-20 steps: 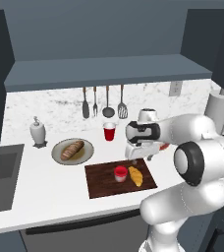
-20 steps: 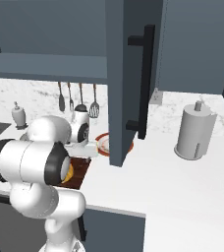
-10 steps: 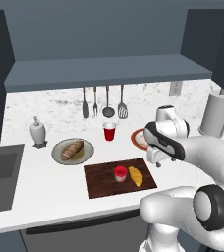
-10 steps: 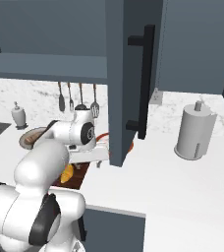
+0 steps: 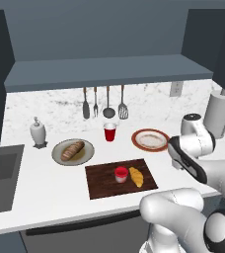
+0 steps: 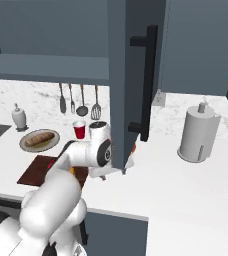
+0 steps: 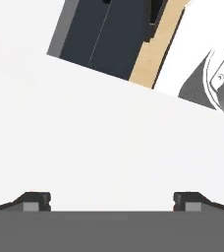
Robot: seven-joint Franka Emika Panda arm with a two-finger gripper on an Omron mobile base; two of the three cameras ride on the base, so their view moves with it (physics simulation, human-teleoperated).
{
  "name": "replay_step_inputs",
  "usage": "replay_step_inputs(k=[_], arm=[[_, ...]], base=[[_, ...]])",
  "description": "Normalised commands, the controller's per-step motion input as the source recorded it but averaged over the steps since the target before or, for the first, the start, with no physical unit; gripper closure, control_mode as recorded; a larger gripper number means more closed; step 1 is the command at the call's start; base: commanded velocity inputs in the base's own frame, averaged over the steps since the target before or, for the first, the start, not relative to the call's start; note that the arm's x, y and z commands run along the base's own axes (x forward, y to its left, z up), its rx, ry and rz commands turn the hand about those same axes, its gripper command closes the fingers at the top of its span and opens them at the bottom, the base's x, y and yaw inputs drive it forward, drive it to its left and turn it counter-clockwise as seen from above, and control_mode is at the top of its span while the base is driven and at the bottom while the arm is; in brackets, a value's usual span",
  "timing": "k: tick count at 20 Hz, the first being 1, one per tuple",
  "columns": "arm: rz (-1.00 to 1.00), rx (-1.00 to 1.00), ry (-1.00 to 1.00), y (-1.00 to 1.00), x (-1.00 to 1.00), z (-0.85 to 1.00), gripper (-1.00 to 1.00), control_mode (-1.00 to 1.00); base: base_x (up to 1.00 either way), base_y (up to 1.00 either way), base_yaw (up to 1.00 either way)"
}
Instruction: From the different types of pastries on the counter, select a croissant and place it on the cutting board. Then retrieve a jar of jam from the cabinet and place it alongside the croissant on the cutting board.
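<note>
White counter point(image 5: 45, 188) spreads bare beneath released jaws, beside cutting board point(image 5: 102, 185) edge

No readable text, label, brand, number or sign on anything here.

The left base view looks from behind and above, forward and down at the cutting board point(image 5: 121, 178), with the wall behind it. The right base view looks at the same cutting board point(image 6: 35, 169) from further right, so the open cabinet door point(image 6: 126, 85) stands near its lens. Both share the board and the counter point(image 5: 45, 190). The hand view looks very closely at bare counter point(image 7: 104, 142).
</note>
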Motion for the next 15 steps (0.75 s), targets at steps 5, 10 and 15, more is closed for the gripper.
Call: replay_step_inputs(k=[5,10,15], arm=[[0.1,0.0,0.0,-0.91,-0.82,0.0,-1.0,-1.0],[0.05,-0.01,0.0,-0.75,-1.0,0.0,-1.0,-1.0],[0.02,-0.02,0.01,-0.47,-0.97,-0.01,-1.0,-1.0]], base=[[0.0,0.0,0.0],[0.0,0.0,0.0],[0.0,0.0,0.0]])
